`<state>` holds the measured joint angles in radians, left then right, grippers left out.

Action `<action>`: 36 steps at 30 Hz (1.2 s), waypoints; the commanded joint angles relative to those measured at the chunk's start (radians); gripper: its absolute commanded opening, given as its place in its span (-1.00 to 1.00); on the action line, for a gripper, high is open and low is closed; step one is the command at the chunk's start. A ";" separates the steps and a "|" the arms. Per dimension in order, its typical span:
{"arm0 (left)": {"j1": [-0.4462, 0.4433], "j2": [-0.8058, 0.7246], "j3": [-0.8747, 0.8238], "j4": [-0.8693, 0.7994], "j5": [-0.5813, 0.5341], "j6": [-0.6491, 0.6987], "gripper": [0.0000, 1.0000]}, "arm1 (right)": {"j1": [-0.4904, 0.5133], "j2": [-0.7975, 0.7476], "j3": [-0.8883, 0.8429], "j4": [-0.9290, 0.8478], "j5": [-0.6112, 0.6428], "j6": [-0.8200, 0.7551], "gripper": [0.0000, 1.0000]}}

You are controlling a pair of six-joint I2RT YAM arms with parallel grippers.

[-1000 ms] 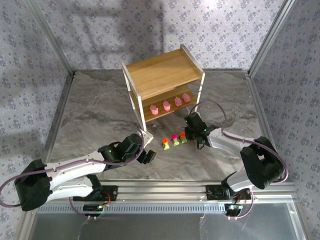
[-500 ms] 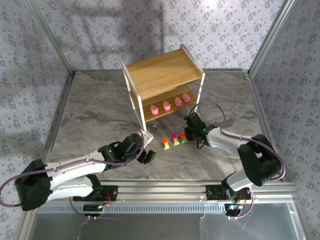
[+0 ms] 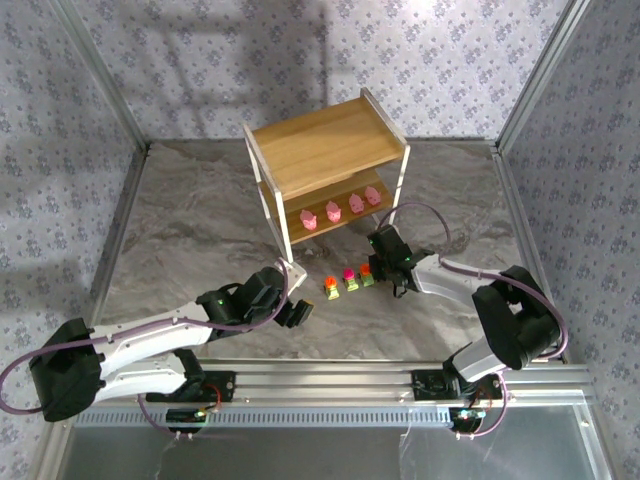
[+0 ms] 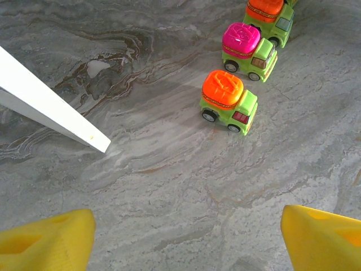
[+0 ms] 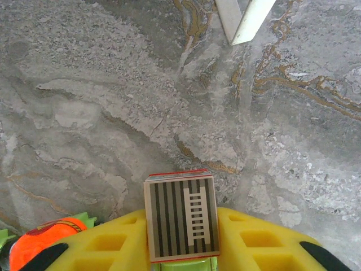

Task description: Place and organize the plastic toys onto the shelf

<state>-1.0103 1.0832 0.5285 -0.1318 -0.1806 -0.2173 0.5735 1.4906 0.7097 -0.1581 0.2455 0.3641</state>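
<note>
**Right hand closes on truck 4; 3 more wait on the bench**

At the left, the left hand (image 3: 298,313) hovers low over the bench (image 3: 180,230) beside a white shelf leg (image 4: 51,107), its yellow fingers (image 4: 48,240) spread wide with nothing between them. Ahead of it, 3 yellow-green trucks stand in a row: an orange-topped truck (image 4: 228,101), a magenta-topped truck (image 4: 248,51) and a second orange-topped truck (image 4: 268,17). Behind them the shelf (image 3: 320,150) carries 4 pink figures (image 3: 332,210) on its lower tier. At the right, the right hand (image 3: 382,262) keeps its spot from 1 second ago; only the elbow has shifted. Its pads now close in on both sides of the striped-top truck (image 5: 181,217), so a lift toward the shelf looks due.
</note>
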 commanded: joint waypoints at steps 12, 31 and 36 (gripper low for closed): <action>-0.008 0.006 0.030 -0.011 -0.014 0.007 0.71 | -0.004 -0.014 0.005 -0.009 0.001 -0.010 -0.46; -0.008 -0.002 0.029 -0.011 -0.016 0.006 0.71 | 0.032 -0.134 -0.015 -0.082 0.054 0.025 -0.50; -0.008 -0.026 0.022 -0.013 -0.032 0.004 0.70 | 0.053 -0.191 -0.009 -0.126 0.072 0.036 -0.50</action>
<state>-1.0103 1.0813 0.5285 -0.1322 -0.1848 -0.2176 0.6128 1.3403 0.7021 -0.2272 0.2840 0.3775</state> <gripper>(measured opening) 0.851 0.251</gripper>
